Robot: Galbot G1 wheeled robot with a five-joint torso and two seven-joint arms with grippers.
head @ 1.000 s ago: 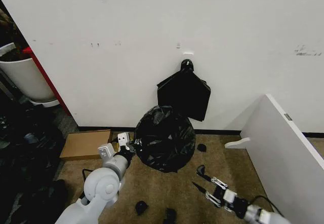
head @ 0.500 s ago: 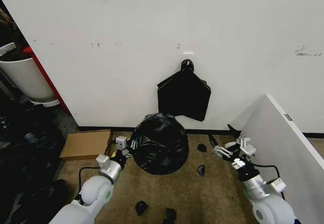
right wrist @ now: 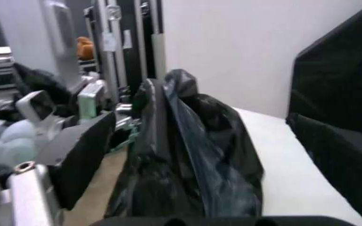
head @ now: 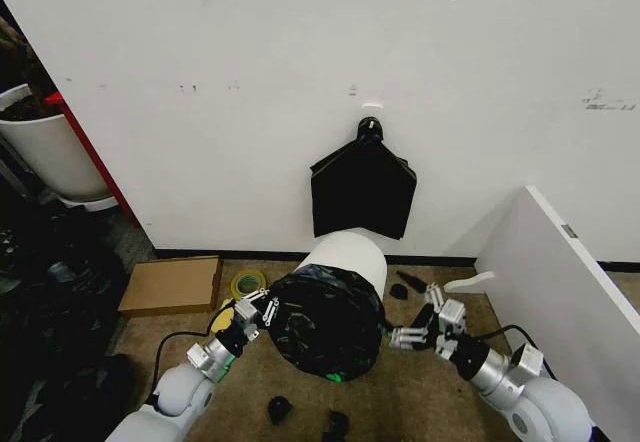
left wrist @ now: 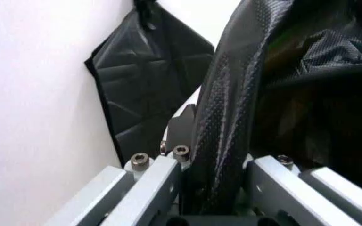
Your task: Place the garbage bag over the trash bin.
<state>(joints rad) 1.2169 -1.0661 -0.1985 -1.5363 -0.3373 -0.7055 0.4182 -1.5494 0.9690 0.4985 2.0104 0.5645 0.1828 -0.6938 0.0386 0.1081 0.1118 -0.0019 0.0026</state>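
Bin (head: 348, 254) tipped toward the robot, before the wall; bag (head: 325, 322) over its mouth. Left tool (head: 257, 311) at bag's left edge, right tool (head: 421, 330) at its right. Box (head: 172, 284) on floor, left

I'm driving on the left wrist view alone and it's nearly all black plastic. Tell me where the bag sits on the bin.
Observer: From the head view, the garbage bag covers the near end of the trash bin; the bin's far part is bare white.
Operator: Report the other arm.
Observer: The right gripper is at the bag's right edge, opposite the left gripper. In the right wrist view a fold of the bag runs into it.
Operator: Say what's on the floor near my side.
Observer: A roll of yellow tape lies beside a flat cardboard box, just beyond the left gripper.
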